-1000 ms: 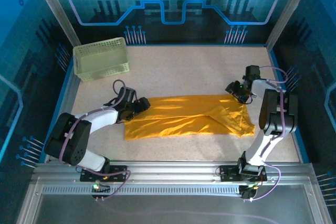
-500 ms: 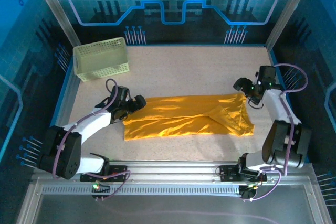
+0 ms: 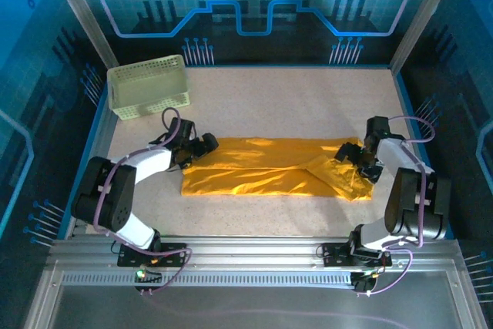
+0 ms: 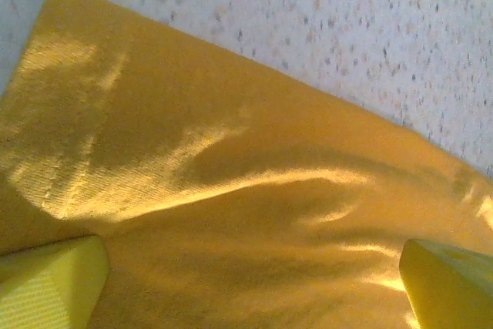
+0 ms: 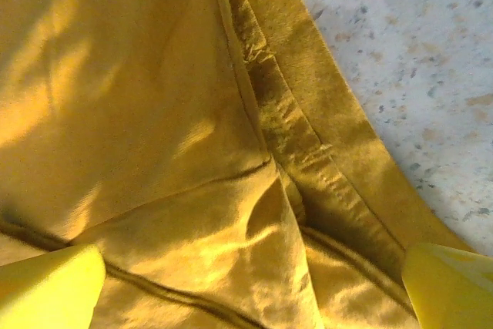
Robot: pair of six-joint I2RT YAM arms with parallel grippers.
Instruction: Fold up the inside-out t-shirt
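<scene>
A: Speckled table (image 3: 308,98), with t-shirt (image 3: 262,175) laid mid-surface as a long folded band.
B: Pincers?
A: Spread wide: left gripper (image 3: 204,146) over its left end, right gripper (image 3: 356,162) over the right; pinching nothing.
B: Next?
A: Between folds, seemingly; calls for pinching both ends.

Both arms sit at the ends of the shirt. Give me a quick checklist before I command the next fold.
1. left gripper open, nothing pinched: ok.
2. right gripper open, nothing pinched: ok.
3. t-shirt lying as a long band on the table: ok.
4. Its right end smooth: not ok, seams and folds bunched.
5. basket apart from the cloth: ok.
6. Lower layers aligned: cannot tell.
</scene>
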